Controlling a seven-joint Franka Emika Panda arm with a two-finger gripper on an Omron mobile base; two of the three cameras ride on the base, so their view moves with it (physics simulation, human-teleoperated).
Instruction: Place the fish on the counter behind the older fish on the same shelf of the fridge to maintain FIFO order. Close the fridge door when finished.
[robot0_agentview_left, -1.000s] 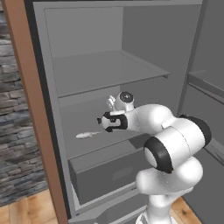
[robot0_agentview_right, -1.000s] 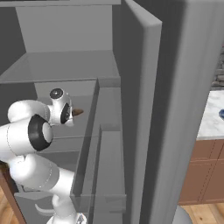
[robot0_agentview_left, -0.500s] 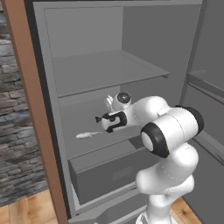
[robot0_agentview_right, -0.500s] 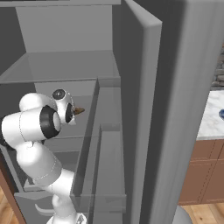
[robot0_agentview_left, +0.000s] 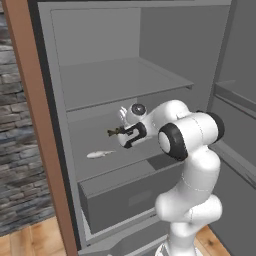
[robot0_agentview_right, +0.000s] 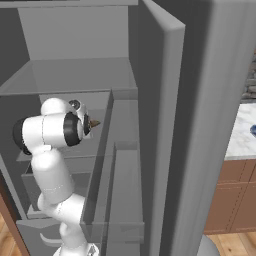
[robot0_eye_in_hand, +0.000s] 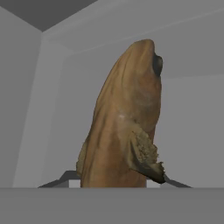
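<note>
Now fish (robot0_agentview_left: 116, 131) deeper over shelf (robot0_agentview_left: 125, 162)

Brown fish (robot0_eye_in_hand: 124, 122) held above the shelf (robot0_agentview_left: 120, 162), behind the pale older fish (robot0_agentview_left: 100, 154)

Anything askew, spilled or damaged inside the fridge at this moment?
Nothing stands out. The slender dark brown fish is held in the end effector above the lower grey shelf, and the pale silvery-white fish lies flat on it.

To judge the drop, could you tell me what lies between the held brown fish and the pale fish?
Bare grey shelf separates the brown fish from the pale fish, left base view.
</note>
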